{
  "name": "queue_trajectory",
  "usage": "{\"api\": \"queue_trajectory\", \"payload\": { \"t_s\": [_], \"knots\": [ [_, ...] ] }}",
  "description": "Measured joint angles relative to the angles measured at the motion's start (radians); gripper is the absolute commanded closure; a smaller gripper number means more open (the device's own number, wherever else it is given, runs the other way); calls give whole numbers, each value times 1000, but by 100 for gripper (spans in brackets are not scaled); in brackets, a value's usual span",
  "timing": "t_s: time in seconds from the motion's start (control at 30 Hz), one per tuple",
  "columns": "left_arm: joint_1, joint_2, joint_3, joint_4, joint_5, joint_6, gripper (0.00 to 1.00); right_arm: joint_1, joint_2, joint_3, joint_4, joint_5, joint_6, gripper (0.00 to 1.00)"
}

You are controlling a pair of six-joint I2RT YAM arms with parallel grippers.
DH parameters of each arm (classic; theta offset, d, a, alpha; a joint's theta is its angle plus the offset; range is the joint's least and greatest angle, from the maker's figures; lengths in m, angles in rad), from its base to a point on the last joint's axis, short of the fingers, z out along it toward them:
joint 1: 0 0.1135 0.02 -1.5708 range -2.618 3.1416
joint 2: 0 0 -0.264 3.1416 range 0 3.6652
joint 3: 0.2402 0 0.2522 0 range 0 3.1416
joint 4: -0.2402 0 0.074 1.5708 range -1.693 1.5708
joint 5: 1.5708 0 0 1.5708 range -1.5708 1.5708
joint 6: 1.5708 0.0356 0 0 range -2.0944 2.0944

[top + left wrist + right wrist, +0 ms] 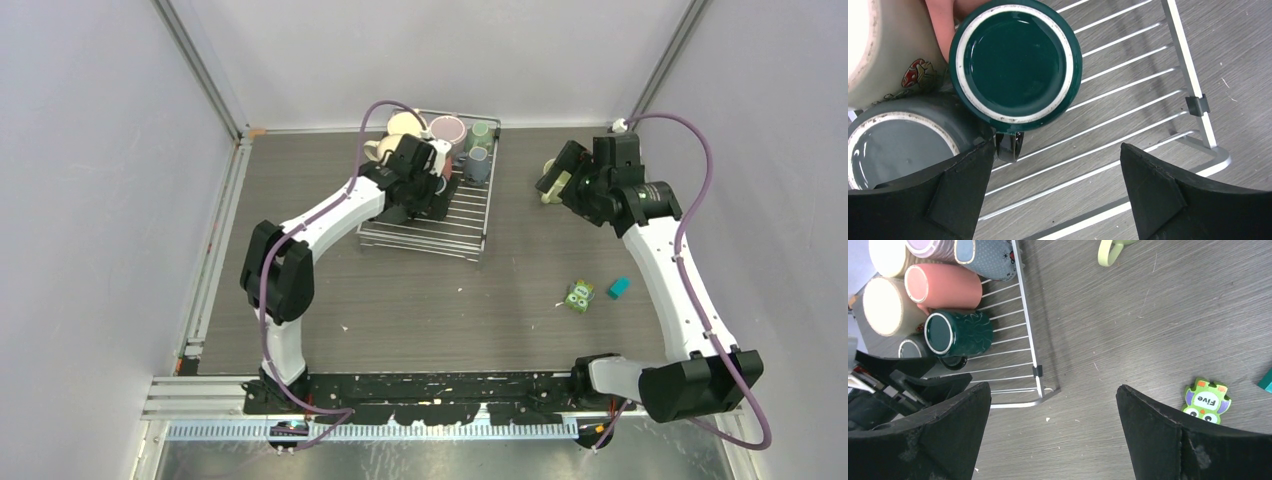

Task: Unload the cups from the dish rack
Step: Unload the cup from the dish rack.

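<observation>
The silver wire dish rack [432, 222] holds several upside-down cups at its far end: cream [405, 123], mauve [447, 130], pale green [482, 133] and grey-blue [477, 165]. My left gripper [437, 180] hangs over the rack, open and empty [1055, 185]. The dark teal cup [1015, 60] sits just ahead of it, its handle [1009, 145] next to my left finger. A grey cup [893, 145] and a cream mushroom cup [888, 50] stand beside it. My right gripper [1053, 425] is open and empty above the table, right of the rack [1025, 330]. A pale green cup [1110, 250] stands on the table.
A green owl toy [1207, 400] and a teal block [619, 288] lie on the table at the right. The near half of the rack shows bare bars [1128, 90]. Grey walls enclose the table on three sides.
</observation>
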Motion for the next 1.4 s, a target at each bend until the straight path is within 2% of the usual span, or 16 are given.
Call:
{"api": "queue_trajectory", "payload": {
  "t_s": [0.57, 0.93, 1.4],
  "knots": [
    [-26, 43, -10, 67, -47, 29, 2, 2, -23, -40, 21, -19, 5, 0],
    [-66, 43, -16, 66, -73, -54, 20, 7, -25, -62, 27, -26, 6, 0],
    [-74, 97, -8, 27, -203, -90, 43, 7, -27, -74, 36, -31, 8, 0]
  ]
}}
